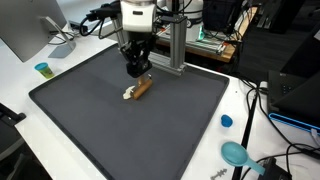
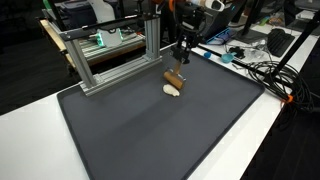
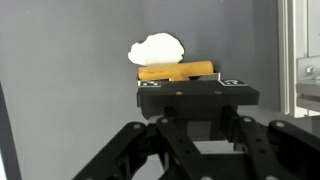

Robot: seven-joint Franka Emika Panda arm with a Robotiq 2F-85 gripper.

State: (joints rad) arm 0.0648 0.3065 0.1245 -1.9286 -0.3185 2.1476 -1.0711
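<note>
Brown stick (image 3: 178, 71), white lump near it, is held in fingers (image 3: 160, 95); their spread cannot be told.

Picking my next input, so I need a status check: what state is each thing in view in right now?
gripper: holding the tan stick; how far open cannot be told.
tan stick: held in the gripper.
white lump: resting on the mat.
dark mat: spread flat.
small cup: upright, off the mat.
</note>
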